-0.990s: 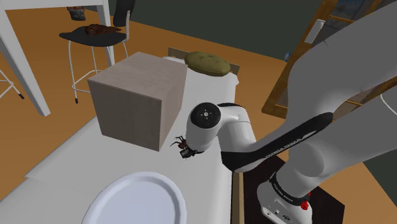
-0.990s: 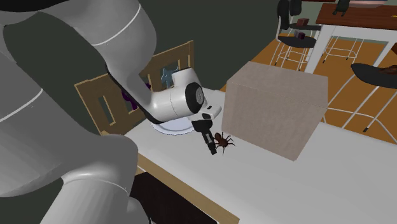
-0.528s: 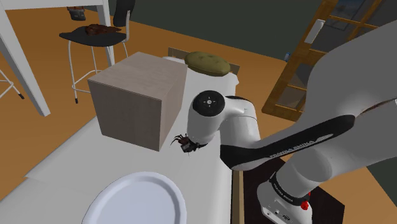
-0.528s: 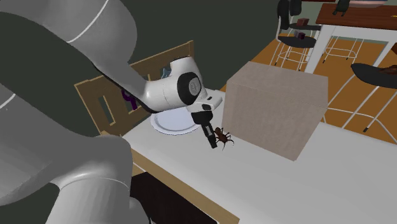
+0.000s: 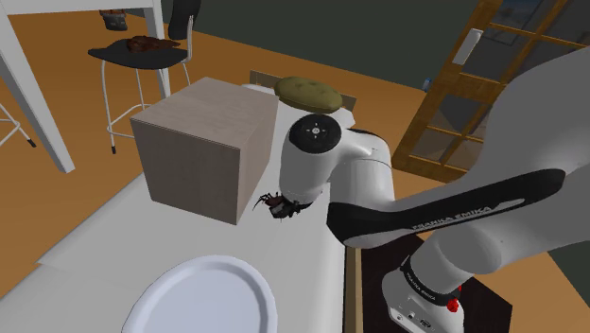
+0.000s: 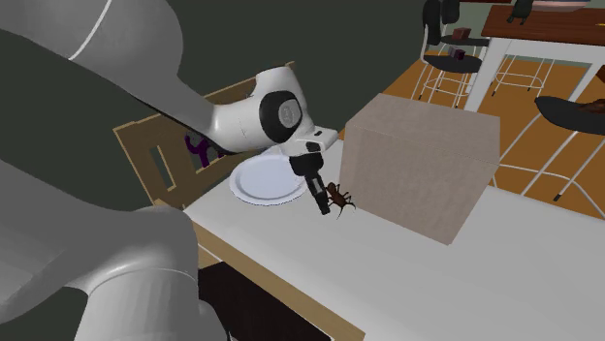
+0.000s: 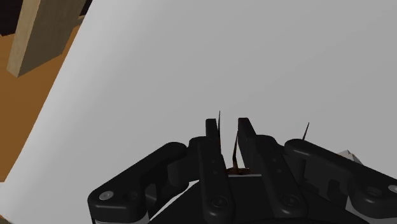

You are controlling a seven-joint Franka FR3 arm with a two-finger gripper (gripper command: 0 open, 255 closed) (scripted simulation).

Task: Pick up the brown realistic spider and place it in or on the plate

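**Spider lifted higher; carry to plate not yet made**

Since 1 second ago the arm point(image 5: 454, 218) has raised its wrist, and the spider has come up with it, so it now hangs above the table point(image 5: 104, 236) where before it sat lower, close to the surface. Nothing else has shifted.

On the table, the box point(image 5: 203, 151) stands at the far side in the shoulder view. The white plate point(image 5: 203, 303) lies at that view's lower left, well apart from the box.

The gripper point(image 6: 321, 201) points down beside the box's near corner, between box and plate. It is clenched on the spider point(image 6: 338, 200). In the wrist view the 2 fingers point(image 7: 212, 146) stand close together with a brown scrap pinched low between them and thin legs poking out past the tips.

The spider is in the air, just beside the box's lower corner in the shoulder view and touching neither box nor table.

As I judge it, the pick is done: grasp made, lift under way. Left to do are 2 steps, the carry across to the plate and the release over it. The grip looks slight, on a small, leggy body, so a slip during the carry seems possible.
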